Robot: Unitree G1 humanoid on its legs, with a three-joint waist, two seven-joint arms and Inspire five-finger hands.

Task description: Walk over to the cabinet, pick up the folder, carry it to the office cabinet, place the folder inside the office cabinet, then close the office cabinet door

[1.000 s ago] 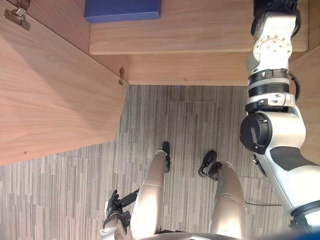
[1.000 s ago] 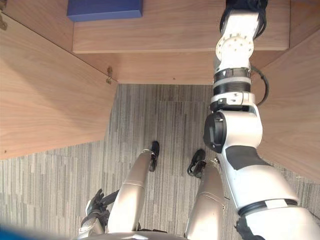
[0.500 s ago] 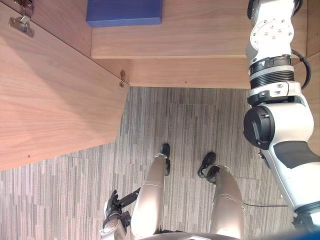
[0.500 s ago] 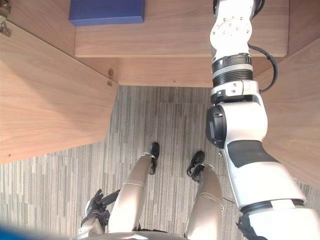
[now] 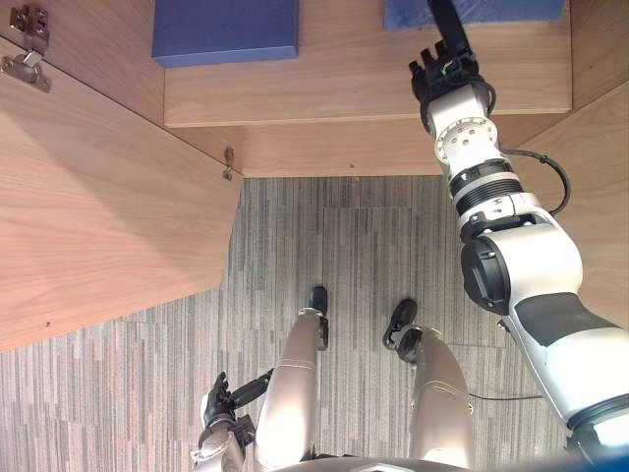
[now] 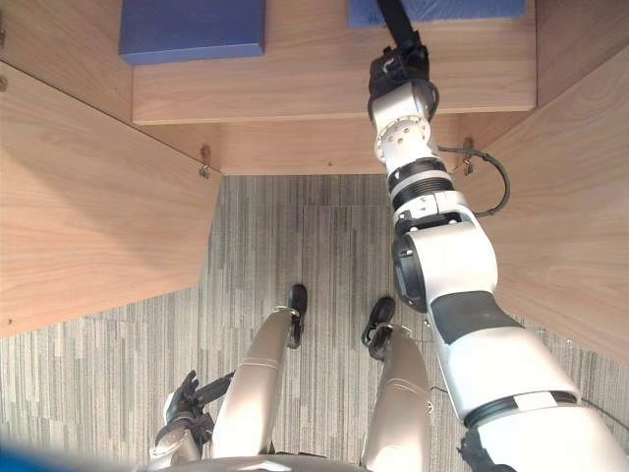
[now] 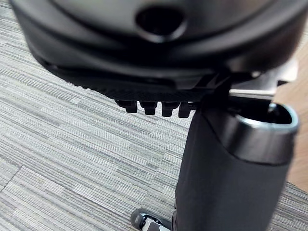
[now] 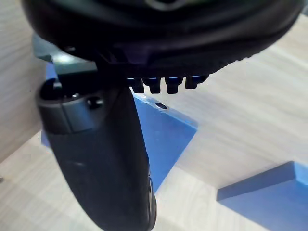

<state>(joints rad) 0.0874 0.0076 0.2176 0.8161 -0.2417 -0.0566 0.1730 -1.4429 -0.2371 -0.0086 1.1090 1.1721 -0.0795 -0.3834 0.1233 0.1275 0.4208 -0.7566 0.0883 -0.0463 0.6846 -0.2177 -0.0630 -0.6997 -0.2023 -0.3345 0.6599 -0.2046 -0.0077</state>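
Note:
Two blue folders lie flat on the wooden shelf [image 5: 364, 88] inside the cabinet: one at the left [image 5: 226, 29], one at the right [image 5: 491, 10]. My right hand [image 5: 444, 61] reaches over the shelf's front, its long thumb reaching across the near edge of the right folder. In the right wrist view that folder [image 8: 166, 139] lies flat past the thumb [image 8: 101, 159], with nothing curled round it, and the second folder [image 8: 269, 192] lies farther off. My left hand [image 5: 224, 401] hangs low by my side over the carpet, fingers relaxed.
The cabinet's left door [image 5: 98, 206] stands wide open towards me, with metal hinges [image 5: 25, 44] at its top. The right door [image 6: 580, 216] is open too, beside my right arm. Grey striped carpet [image 5: 128, 393] lies between the doors.
My right arm has drawn back from deep in the cabinet, so its hand now shows at the right folder's edge. The view has shifted slightly. The left hand has not moved.

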